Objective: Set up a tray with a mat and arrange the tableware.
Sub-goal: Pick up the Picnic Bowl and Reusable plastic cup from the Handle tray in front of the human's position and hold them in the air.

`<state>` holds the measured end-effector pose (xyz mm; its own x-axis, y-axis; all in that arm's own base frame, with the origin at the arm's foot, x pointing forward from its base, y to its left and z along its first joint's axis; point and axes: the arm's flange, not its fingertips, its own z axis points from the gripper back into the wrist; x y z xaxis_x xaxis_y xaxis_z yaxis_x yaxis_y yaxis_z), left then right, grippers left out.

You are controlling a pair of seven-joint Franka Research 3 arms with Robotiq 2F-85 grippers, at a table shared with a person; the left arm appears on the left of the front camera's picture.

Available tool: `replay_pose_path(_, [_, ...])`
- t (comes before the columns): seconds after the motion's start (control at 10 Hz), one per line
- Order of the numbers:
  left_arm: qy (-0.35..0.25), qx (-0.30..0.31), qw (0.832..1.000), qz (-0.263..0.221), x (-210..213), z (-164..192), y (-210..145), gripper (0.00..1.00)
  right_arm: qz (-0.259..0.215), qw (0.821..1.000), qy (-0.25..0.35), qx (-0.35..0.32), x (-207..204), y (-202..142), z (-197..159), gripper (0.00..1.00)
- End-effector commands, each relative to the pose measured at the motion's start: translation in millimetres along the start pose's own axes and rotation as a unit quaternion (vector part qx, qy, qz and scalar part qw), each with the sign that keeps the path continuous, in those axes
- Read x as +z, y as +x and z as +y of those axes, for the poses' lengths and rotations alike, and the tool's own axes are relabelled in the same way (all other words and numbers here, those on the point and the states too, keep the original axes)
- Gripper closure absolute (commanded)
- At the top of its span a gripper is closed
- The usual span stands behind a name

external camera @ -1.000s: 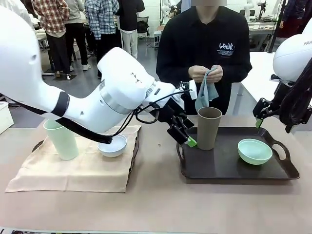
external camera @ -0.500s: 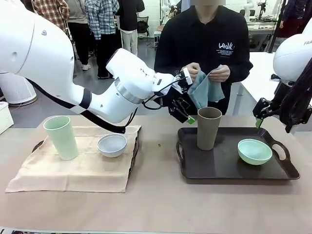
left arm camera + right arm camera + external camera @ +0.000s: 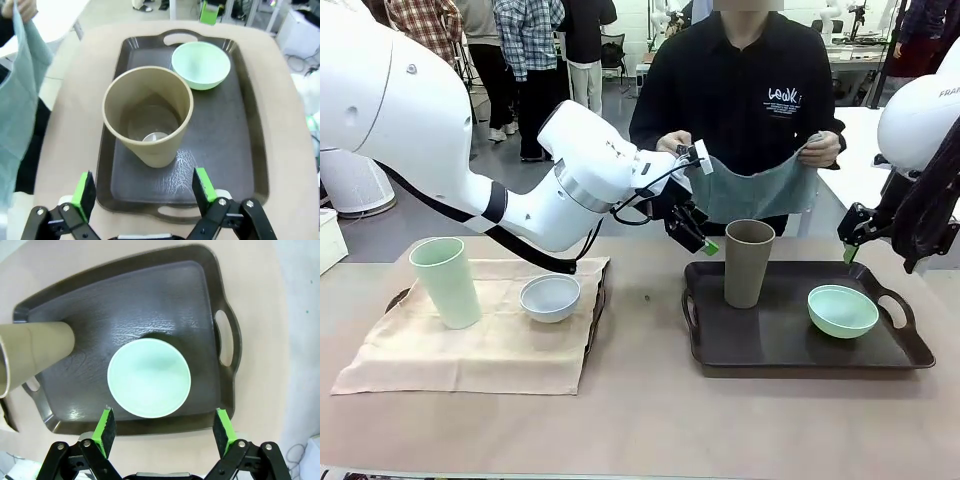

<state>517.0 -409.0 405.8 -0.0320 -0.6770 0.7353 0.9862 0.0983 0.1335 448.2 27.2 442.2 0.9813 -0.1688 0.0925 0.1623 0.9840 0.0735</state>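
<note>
A taupe-brown cup (image 3: 748, 262) and a mint green bowl (image 3: 842, 310) stand on a dark tray (image 3: 800, 350) at the right. At the left, a pale green cup (image 3: 446, 282) and a white bowl (image 3: 550, 297) rest on a beige mat (image 3: 470, 350). My left gripper (image 3: 695, 235) hovers open, just left of the taupe cup's rim; its wrist view looks down on the cup (image 3: 148, 115) and bowl (image 3: 201, 65). My right gripper (image 3: 850, 245) hangs open above the tray's far right, over the mint bowl (image 3: 149, 384).
The person at the far side holds a grey-green cloth (image 3: 755, 190) spread wide between both hands, above the tray's far edge. A second dark tray's edge (image 3: 598, 300) shows under the beige mat. Bare tabletop runs along the front.
My left gripper has drawn back from beside the taupe cup. The person has unfolded the cloth from a bunch to full width. The right arm has stayed put.
</note>
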Motion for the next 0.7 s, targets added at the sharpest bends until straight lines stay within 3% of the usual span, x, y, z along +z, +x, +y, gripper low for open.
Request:
replay_pose_path(0.0, [-0.021,0.015,0.999,-0.032,-3,10,-9,0.0,0.002,1.0,-0.016,-0.015,-19,15,0,0.0])
replay_pose_path(0.6, [-0.073,0.046,0.996,-0.012,-51,14,-21,0.0,0.017,0.999,-0.031,-0.014,-44,19,-17,0.0])
